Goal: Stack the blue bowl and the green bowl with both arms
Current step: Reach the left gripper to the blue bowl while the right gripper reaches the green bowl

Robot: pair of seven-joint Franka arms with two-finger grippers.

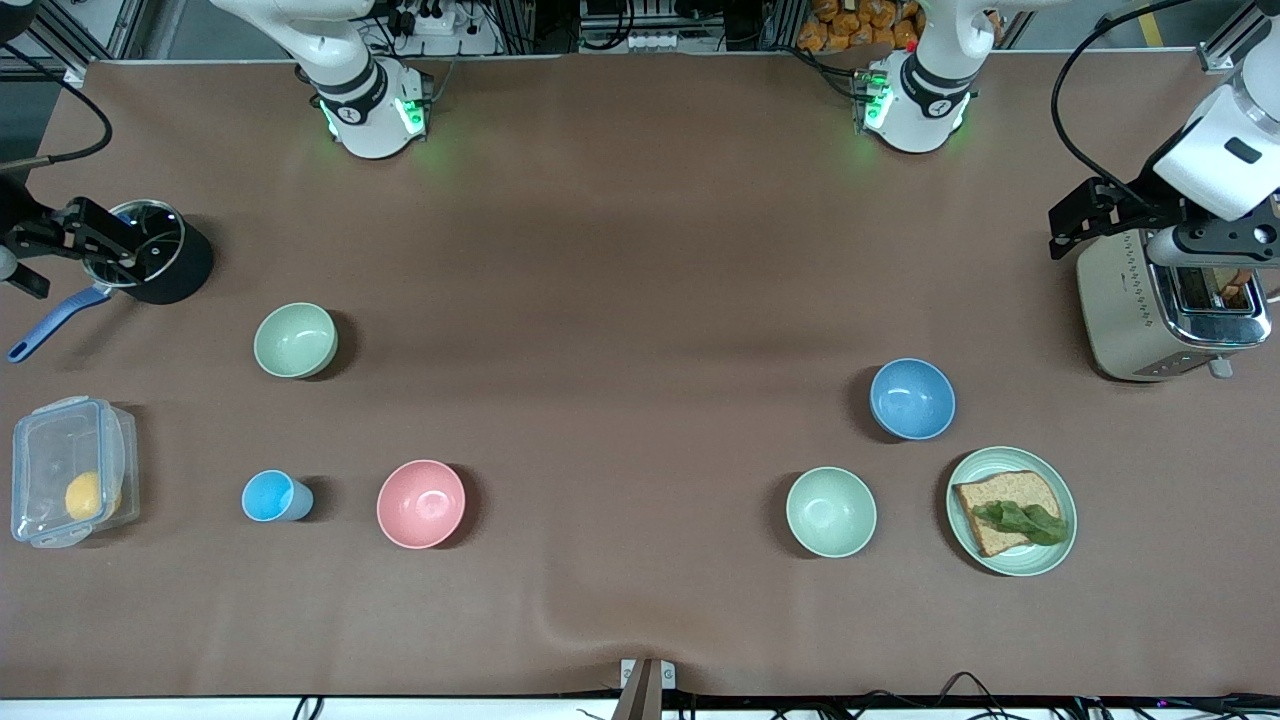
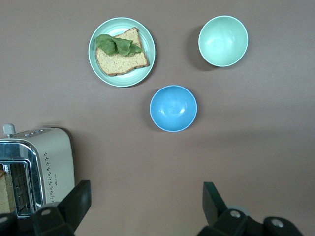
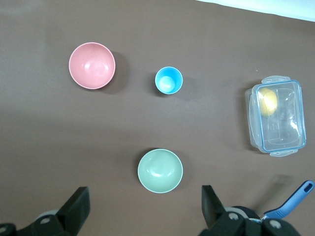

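The blue bowl (image 1: 911, 398) stands upright toward the left arm's end of the table and also shows in the left wrist view (image 2: 173, 108). The sage-green bowl (image 1: 295, 340) stands upright toward the right arm's end and also shows in the right wrist view (image 3: 160, 170). My left gripper (image 1: 1080, 215) is open and empty, up in the air over the toaster's edge (image 2: 146, 194). My right gripper (image 1: 105, 240) is open and empty, up over the black pot (image 3: 145, 196). Both bowls are empty and stand far apart.
A mint-green bowl (image 1: 830, 511) and a plate (image 1: 1060, 545) with bread and lettuce lie nearer the camera than the blue bowl. A toaster (image 1: 1130, 310), a black pot (image 1: 185, 270), a pink bowl (image 1: 420, 503), a light-blue cup (image 1: 275, 496) and a clear box (image 1: 60, 450) holding a lemon also stand here.
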